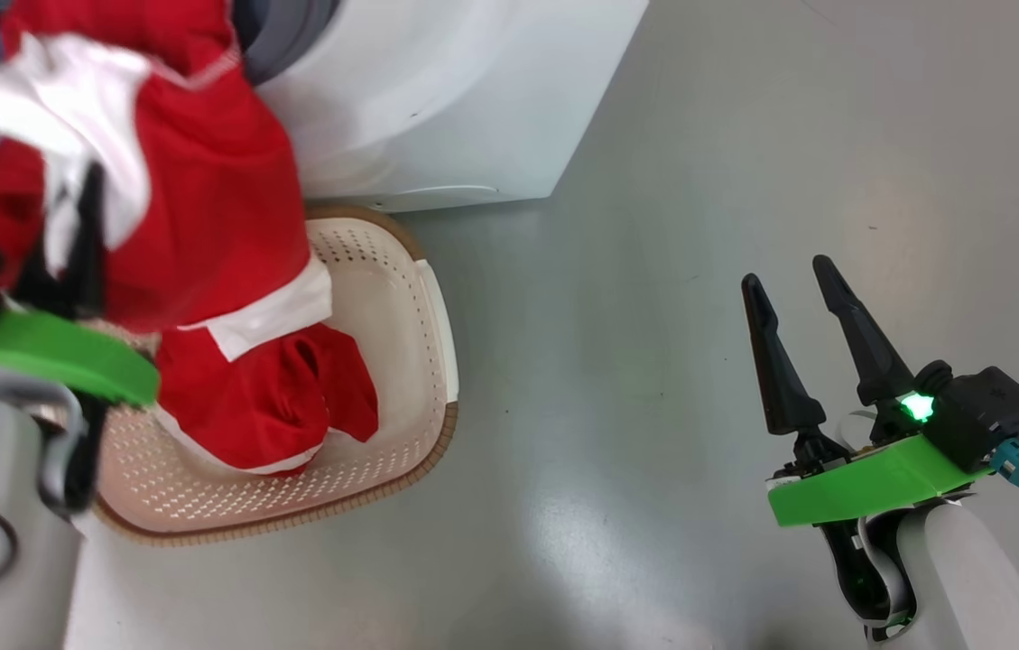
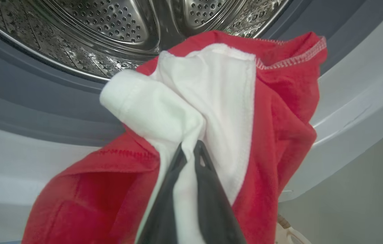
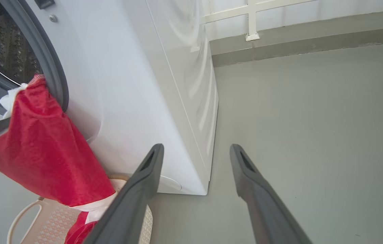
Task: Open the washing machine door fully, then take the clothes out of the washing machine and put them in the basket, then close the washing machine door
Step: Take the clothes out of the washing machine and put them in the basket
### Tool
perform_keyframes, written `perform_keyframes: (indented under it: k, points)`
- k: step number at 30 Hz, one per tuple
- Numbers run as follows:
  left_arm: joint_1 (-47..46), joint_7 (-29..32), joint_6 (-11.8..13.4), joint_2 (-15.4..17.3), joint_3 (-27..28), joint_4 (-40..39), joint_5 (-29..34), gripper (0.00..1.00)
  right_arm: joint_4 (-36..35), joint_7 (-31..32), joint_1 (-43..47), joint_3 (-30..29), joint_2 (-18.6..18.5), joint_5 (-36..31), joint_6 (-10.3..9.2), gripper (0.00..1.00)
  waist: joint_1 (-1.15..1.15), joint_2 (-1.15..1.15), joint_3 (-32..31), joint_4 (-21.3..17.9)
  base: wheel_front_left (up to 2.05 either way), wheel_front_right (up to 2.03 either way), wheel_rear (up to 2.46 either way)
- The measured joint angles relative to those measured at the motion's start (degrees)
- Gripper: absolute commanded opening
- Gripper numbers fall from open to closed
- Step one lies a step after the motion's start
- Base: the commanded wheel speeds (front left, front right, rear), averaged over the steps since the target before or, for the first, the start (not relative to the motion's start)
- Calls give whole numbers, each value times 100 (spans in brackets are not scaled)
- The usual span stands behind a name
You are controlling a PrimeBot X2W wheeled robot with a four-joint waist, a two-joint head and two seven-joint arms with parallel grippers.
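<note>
The clothes [image 1: 211, 181], a red garment with white panels, hang from the washing machine [image 1: 455, 90] mouth down into the basket [image 1: 437, 316], where the lower end lies bunched. My left gripper [image 1: 80, 194] is shut on a white fold of the clothes [image 2: 211, 88] just outside the steel drum [image 2: 110, 27]; its fingertips [image 2: 198, 149] pinch the fabric. Over the floor to the right, my right gripper [image 1: 787, 275] is open and holds nothing. The right wrist view shows the clothes [image 3: 42, 145] draped over the grey door ring, above the basket [image 3: 32, 210]. The washing machine door is out of view.
The cream basket stands on the floor against the washing machine's front [image 3: 137, 84]. Grey floor [image 1: 653, 226] stretches to the right of the machine and the basket. A wall with a low ledge [image 3: 296, 37] runs behind the machine.
</note>
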Motion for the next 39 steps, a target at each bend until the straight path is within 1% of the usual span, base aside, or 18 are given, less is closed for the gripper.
perform_keyframes:
  k: [2,3,4,10,15,18,29,35,39]
  points:
    - [222,0,-1,-74,1,-155,77,0,5,0,4,-1,0,0,0,100,0,0,-22,26,0,0,0]
    - [430,0,0,-163,2,-267,110,0,7,0,6,-5,0,0,0,100,0,0,-39,49,0,0,0]
    - [430,0,0,-163,2,-267,110,0,7,0,6,-5,0,0,0,100,0,0,-39,49,0,0,0]
    - [846,0,0,-424,54,-338,211,0,7,0,8,-5,0,0,0,100,0,0,-29,91,0,0,0]
    - [944,0,-1,-600,134,-67,280,0,-1,0,8,-5,0,-1,0,100,0,0,52,83,0,0,0]
    - [1008,0,0,-679,138,238,285,0,-13,0,7,-15,-1,-2,0,100,0,0,121,61,0,0,0]
    - [949,7,0,-715,-56,1156,132,0,-81,0,2,-36,-1,-4,0,100,0,0,383,-5,0,0,0]
    - [683,7,-1,-726,-355,1667,-20,0,-94,0,-4,-32,-1,-7,0,100,0,0,537,-36,0,0,0]
    - [525,7,-1,-720,-436,1836,-108,0,-113,0,-7,-41,-1,-8,0,100,0,0,626,-67,0,0,0]
